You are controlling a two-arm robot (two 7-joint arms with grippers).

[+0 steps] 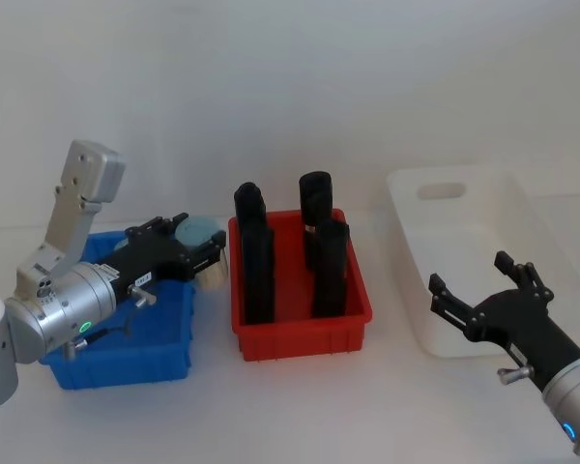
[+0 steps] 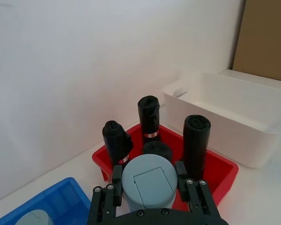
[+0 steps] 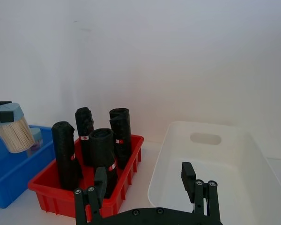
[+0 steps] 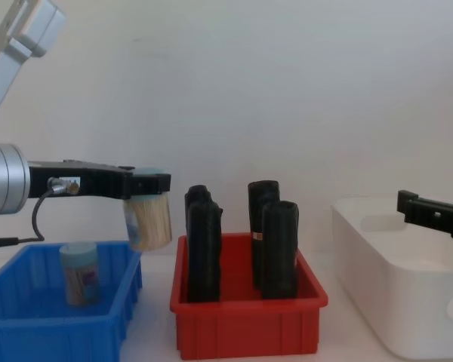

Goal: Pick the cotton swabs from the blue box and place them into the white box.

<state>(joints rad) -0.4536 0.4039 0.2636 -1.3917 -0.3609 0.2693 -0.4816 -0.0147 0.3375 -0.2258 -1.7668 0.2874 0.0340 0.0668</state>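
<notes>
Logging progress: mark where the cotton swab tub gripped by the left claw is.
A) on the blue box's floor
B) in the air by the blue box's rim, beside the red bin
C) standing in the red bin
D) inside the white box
B: the left claw holds the cotton swab tub off the surface, above the blue box rim next to the red bin; the right claw is open by the white box.

Tall black rolls (image 1: 258, 271) in red bin (image 1: 304, 335) stand between blue box (image 1: 126, 365), white box (image 1: 407, 232); air above free.
</notes>
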